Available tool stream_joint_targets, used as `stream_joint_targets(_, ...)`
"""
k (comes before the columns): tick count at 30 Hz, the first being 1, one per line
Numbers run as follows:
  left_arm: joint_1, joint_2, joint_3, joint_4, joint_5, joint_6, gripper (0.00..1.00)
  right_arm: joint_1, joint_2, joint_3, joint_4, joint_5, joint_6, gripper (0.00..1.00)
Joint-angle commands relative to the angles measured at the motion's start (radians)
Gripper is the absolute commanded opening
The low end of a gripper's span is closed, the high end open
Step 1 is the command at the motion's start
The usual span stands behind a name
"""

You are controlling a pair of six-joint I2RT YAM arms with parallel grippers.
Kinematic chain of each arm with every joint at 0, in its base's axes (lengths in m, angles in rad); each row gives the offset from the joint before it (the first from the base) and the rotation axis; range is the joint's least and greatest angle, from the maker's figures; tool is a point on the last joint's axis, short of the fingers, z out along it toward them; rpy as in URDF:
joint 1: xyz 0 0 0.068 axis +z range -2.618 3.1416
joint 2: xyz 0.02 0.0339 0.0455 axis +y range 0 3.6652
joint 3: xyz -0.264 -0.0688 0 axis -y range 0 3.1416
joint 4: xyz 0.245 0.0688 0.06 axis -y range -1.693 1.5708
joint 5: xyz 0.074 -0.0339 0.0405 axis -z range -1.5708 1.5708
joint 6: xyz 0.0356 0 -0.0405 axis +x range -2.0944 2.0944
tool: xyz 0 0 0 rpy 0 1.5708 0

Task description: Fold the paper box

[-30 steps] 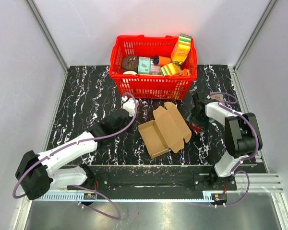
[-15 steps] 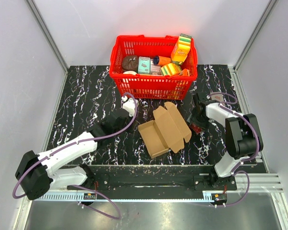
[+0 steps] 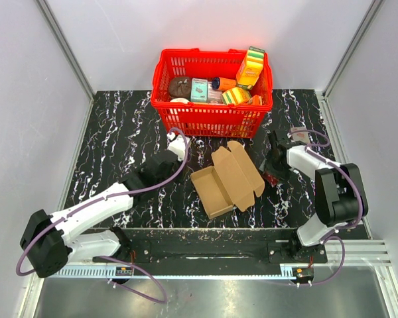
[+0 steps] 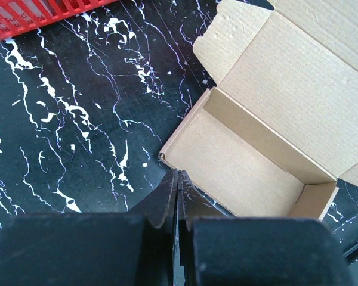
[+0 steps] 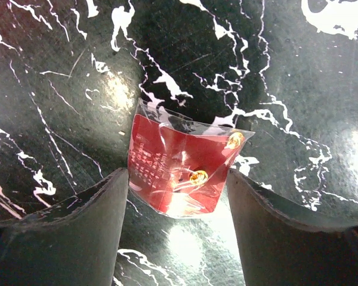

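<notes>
Left gripper (image 4: 176, 179), fingers pressed together and empty, points at the paper box (image 3: 227, 179), which lies open between the arms at six o'clock from the red basket (image 3: 212, 119). The card looks light and stiff and should hinge at its creases; the lid's free edge seems the best hold. At the box's three o'clock, the right gripper (image 5: 176, 174) gapes astride a red packet (image 5: 167, 158).

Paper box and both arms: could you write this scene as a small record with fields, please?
paper box: tray walls up, lid open
red packet: lying flat, right of the box
left end effector: shut, empty, close to a tray corner
right end effector: open, straddling the red packet
red basket: behind the box, holds small items
</notes>
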Motion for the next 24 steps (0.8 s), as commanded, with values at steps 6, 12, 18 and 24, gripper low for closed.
stream_joint_targets(6, 0.004, -0.035, 0.023, 0.010, -0.013, -0.004, 0.00, 0.004, -0.161, 0.087, -0.128, 0.097, -0.035, 0.71)
stream_joint_targets(12, 0.004, -0.046, 0.034, 0.002, -0.016, -0.007, 0.00, 0.004, -0.262, 0.186, -0.223, 0.174, -0.078, 0.71)
stream_joint_targets(18, 0.002, -0.049, 0.037, -0.001, -0.022, -0.010, 0.00, 0.004, -0.342, 0.255, -0.258, 0.144, -0.121, 0.76)
stream_joint_targets(24, 0.004, -0.058, 0.034, -0.010, -0.017, -0.018, 0.00, -0.024, -0.244, 0.219, -0.232, 0.029, -0.083, 0.89)
